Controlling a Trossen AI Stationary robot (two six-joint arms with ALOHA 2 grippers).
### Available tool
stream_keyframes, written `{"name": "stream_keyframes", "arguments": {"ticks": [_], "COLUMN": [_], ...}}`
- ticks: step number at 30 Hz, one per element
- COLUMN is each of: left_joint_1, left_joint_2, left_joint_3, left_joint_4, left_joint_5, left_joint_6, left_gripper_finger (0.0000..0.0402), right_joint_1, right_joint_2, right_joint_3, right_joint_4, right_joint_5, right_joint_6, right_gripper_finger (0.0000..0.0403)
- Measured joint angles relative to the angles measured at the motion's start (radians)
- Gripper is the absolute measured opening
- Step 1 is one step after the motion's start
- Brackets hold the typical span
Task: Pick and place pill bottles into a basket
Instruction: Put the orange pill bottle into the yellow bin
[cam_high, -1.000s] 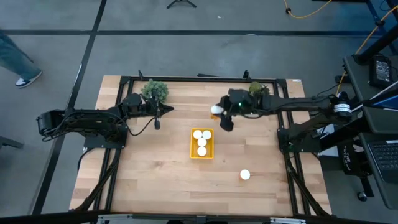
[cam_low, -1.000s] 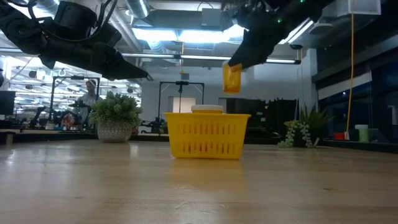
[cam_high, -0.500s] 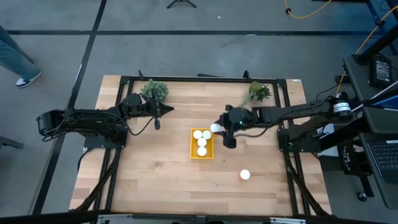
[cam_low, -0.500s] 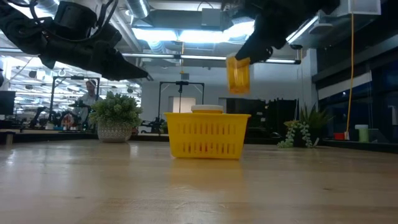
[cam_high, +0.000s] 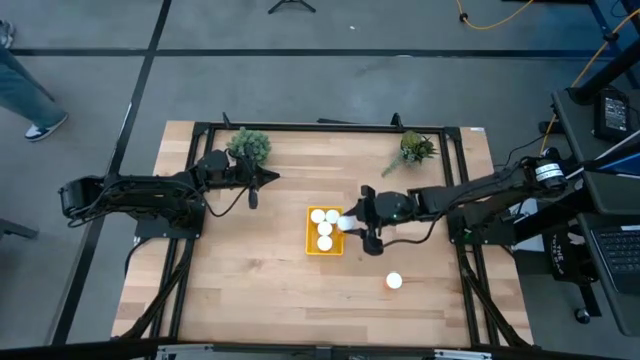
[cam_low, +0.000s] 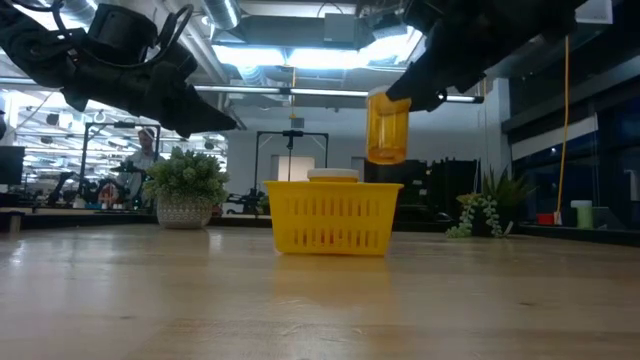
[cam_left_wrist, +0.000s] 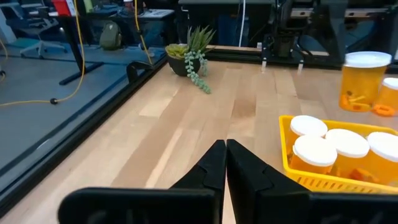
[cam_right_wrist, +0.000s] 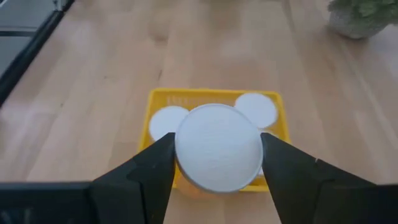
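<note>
My right gripper (cam_high: 349, 223) is shut on an orange pill bottle (cam_low: 387, 130) with a white cap. It holds the bottle over the right side of the yellow basket (cam_high: 312, 246), above the rim. Several bottles stand in the basket, white caps up (cam_high: 324, 229). One more bottle (cam_high: 394, 281) stands on the table toward the near right. My left gripper (cam_high: 266, 178) is shut and empty, raised at the far left beside a potted plant. My right gripper pinches the bottle at its white cap (cam_right_wrist: 217, 146), one finger (cam_right_wrist: 152, 168) on each side. The fingers slant down from the table's right side. The bottle hangs upright below them (cam_low: 387, 140), lifted clear above the basket's rim (cam_low: 335, 187).
Two small potted plants stand at the far edge, one at the left (cam_high: 250, 145) and one at the right (cam_high: 415, 147). A black frame (cam_high: 300, 127) runs along the table's far edge and sides. Bare wood lies to the left of and in front of the basket.
My right gripper has carried the bottle from near the far right plant toward the table's near edge, and is now over the basket's right side. The bottle stays lifted and now hangs upright.
</note>
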Motion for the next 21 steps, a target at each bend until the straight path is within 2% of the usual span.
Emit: {"name": "stream_keyframes", "arguments": {"ticks": [11, 21], "left_joint_1": [0.000, 0.000], "left_joint_2": [0.000, 0.000], "left_joint_3": [0.000, 0.000], "left_joint_4": [0.001, 0.002], "left_joint_5": [-0.001, -0.001], "left_joint_6": [0.002, 0.002], "left_gripper_finger": [0.0007, 0.0003], "right_joint_1": [0.021, 0.021], "right_joint_2": [0.003, 0.055], "right_joint_3": [0.000, 0.000], "right_joint_4": [0.019, 0.045], "right_joint_5": [0.004, 0.026], "right_joint_6": [0.052, 0.054], "right_gripper_finger": [0.0219, 0.0219]}}
